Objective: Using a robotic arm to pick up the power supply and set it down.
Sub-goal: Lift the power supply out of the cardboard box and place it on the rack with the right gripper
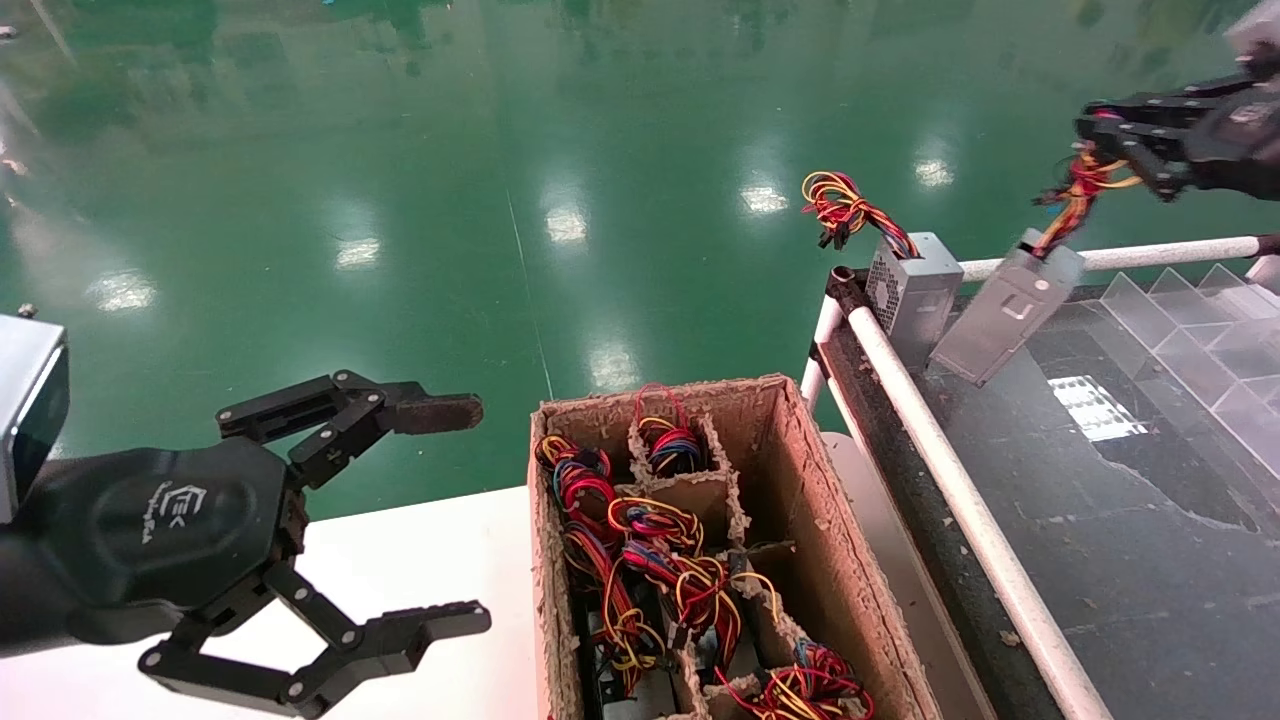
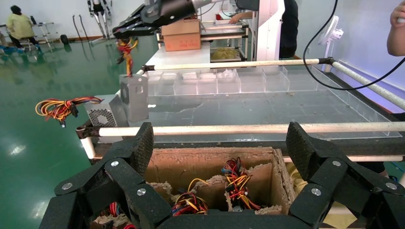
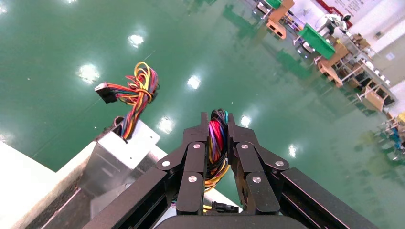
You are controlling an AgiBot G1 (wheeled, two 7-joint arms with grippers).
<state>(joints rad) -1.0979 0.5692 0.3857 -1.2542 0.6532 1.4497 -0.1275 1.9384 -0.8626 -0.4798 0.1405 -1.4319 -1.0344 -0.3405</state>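
The right claw [image 1: 1125, 150] is shut tight on the wires of the power supply [image 1: 1005, 310]. The grey box hangs below it, toward seven o'clock, tilted, its low corner near the dark surface [image 1: 1120, 520]. A twin box [image 1: 915, 290] stands just beside it at nine o'clock. The left claw [image 1: 440, 520] waits open, well apart.

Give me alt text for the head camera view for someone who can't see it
The right gripper, shut on the wire bundle of a grey power supply, holds it tilted over a dark table, beside a second power supply. The left gripper hangs open beside a cardboard box of wired units.
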